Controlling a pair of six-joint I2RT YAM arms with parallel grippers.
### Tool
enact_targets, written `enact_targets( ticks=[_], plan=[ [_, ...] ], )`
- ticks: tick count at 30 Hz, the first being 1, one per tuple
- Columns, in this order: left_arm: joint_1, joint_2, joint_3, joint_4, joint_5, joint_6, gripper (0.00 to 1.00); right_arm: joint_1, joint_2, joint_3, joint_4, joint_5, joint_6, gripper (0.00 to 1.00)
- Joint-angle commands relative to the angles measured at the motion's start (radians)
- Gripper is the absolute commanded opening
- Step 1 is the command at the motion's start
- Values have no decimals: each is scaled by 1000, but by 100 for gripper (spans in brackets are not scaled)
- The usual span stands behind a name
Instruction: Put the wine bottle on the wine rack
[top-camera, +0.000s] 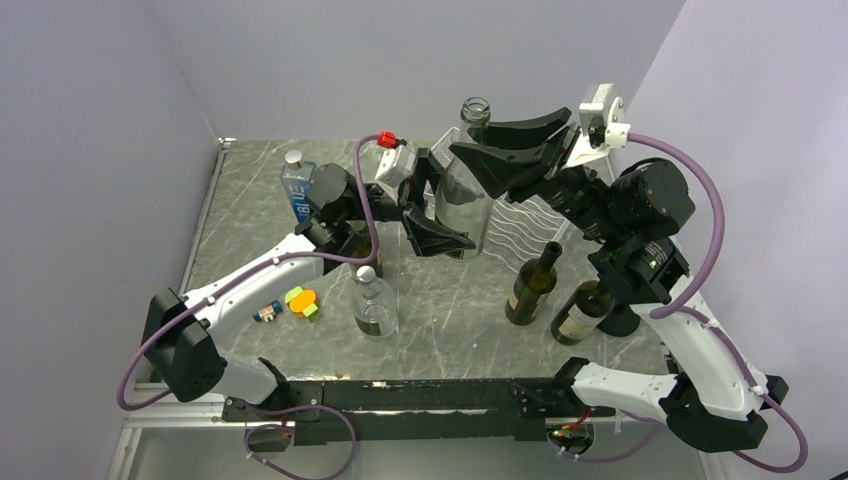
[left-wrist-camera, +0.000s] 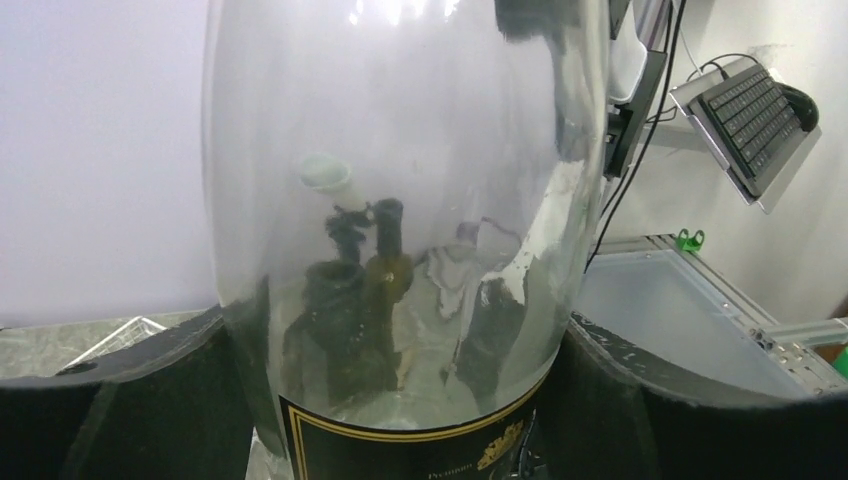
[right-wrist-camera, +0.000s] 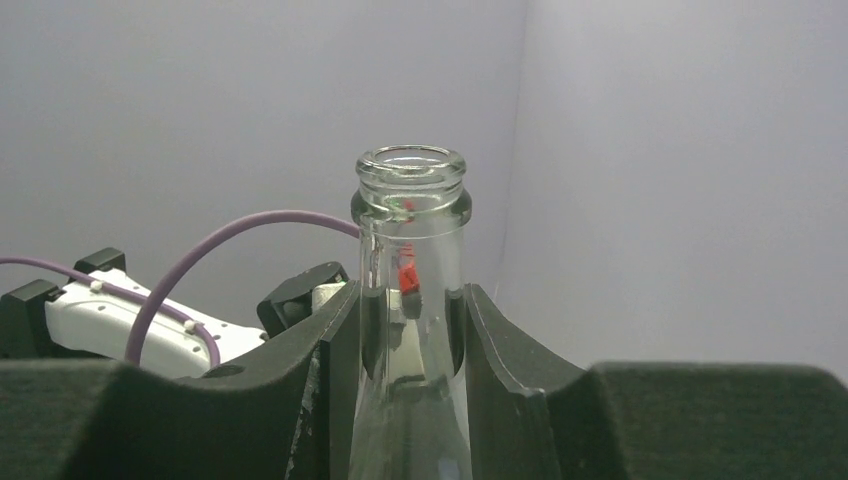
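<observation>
Although likely heavy, slick and breakable, the clear wine bottle (top-camera: 466, 200) is held upright in the air beside the wine rack (top-camera: 528, 222), right gripper (right-wrist-camera: 412, 335) clamped on its neck, left gripper (left-wrist-camera: 400, 390) pressed around its body.

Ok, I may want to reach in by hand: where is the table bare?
Bare table lies between the small clear bottle and the left green bottle. More lies at the left edge, beside the blue water bottle. Crowded: rear centre, around the held wine bottle and the wine rack beside it.

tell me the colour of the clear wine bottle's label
Black label with gold border, best in the left wrist view.
</observation>
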Motion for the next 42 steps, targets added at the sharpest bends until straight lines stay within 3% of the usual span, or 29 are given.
enact_targets(
  ticks=[1,2,5,7,9,11,13,19,24,30,34,39,42],
  plan=[
    [-13,-28,62,-118,-65,113,26,-4,-43,45,268,33,-38,0],
    [-12,-30,68,-135,-97,138,3,-4,-48,38,256,38,-36,0],
    [-11,-39,89,-196,-164,234,1,-4,-63,19,219,68,-28,0],
    [-10,-44,102,-230,-206,312,1,-5,-73,10,189,87,-37,10],
    [-10,-46,119,-265,-272,401,1,-5,-86,-9,180,79,-62,36],
    [-10,-46,134,-290,-338,529,1,-4,-98,-37,181,94,-78,73],
    [-10,-47,136,-283,-412,640,1,-4,-110,-63,179,129,-92,98],
    [-9,-24,146,-243,-578,917,1,-4,-131,-86,128,180,-147,100],
    [-9,-5,121,-184,-729,1185,1,-4,-107,-11,28,245,-145,100],
    [0,20,97,-113,-758,1533,1,-4,23,259,-326,368,-114,96],
    [5,26,104,-158,-742,1691,1,-5,156,454,-604,438,-97,92],
    [8,1,103,-264,-732,1823,1,-29,335,729,-1003,384,-79,85],
    [9,-21,104,-347,-720,1893,1,-49,378,764,-1168,349,-63,85]
  ],
)
